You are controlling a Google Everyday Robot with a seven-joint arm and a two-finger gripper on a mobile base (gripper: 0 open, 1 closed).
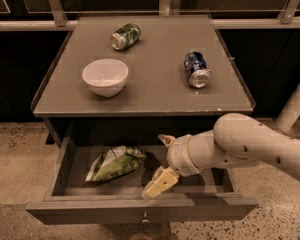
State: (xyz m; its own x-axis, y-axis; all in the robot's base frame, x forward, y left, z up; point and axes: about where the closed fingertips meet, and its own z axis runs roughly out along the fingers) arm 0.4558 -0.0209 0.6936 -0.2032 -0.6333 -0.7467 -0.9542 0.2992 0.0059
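Lower centre of the frame: we see the gripper (161, 161), fingers spread apart, over the open drawer (140, 209), just right of a green chip bag (115, 163) lying inside. Above, on the table (160, 94), we note a white bowl (105, 77) at left, a green can (125, 36) on its side behind it, and a blue can (196, 69) at right.

Table (155, 91) bears bowl (105, 76), cans (125, 36) (197, 69); drawer (140, 209) holds bag (115, 163), pincer (157, 164).
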